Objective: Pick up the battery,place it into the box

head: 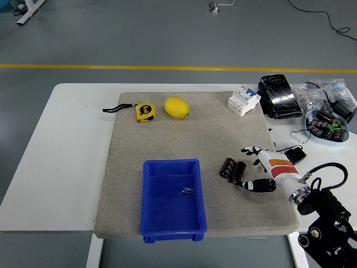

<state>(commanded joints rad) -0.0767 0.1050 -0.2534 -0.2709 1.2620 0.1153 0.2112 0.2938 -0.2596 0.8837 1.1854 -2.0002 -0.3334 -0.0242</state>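
Item: battery point(234, 170), a pair of dark cylinders lying side by side on the grey mat point(167, 128), toward the right edge of the surface point(72, 139) and just right of the box. You will find it not yet lifted; it rests on the mat.

Item: right hand point(256, 167), entering from the lower right corner. Its fingers are spread apart and grip nothing: one reaches above the battery's right end, the thumb side lies below it, so the battery sits at the mouth of the opening. You can read this as a pre-grasp pose, set to close around the cylinders from the right. Whether any fingertip touches the battery cannot be told.

Item: box point(172, 198), a blue open bin near the front edge of the mat. A small dark object lies inside on its floor. It stands close to the battery, so your carry should be short and leftward.

Item: left hand. Not in view.

Item: bystanders. Yellow tape measure point(145, 111) and lemon point(177, 107) near the far edge of the mat; white breaker point(244, 100) at its far right corner; a bowl of similar cylinders point(326, 126) by the right edge. All well apart from the grasp.
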